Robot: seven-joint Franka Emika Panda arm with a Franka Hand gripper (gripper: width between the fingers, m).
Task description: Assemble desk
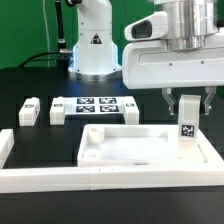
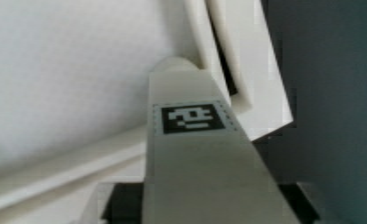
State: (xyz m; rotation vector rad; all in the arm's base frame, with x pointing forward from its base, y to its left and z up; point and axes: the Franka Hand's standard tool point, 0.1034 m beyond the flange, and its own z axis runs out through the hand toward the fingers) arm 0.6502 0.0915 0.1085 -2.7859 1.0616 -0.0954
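The hand [image 1: 187, 106] pinches an upright tagged leg [image 1: 186, 128] at the exterior view's right end of the tabletop panel [image 1: 130, 148]; the wrist view also shows its tip by the rim

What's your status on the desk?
Gripper shut on leg, upright at tabletop's edge, exterior view's right. Two spare legs loose, exterior view's left. No obstruction seen.

Leg [image 1: 186, 128] top — visible between the jaws

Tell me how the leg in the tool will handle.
The leg looks like rigid moulded plastic, so it probably won't flex. Tall, narrow and upright, it may tip if released. Its smooth faces could slip in the tool.
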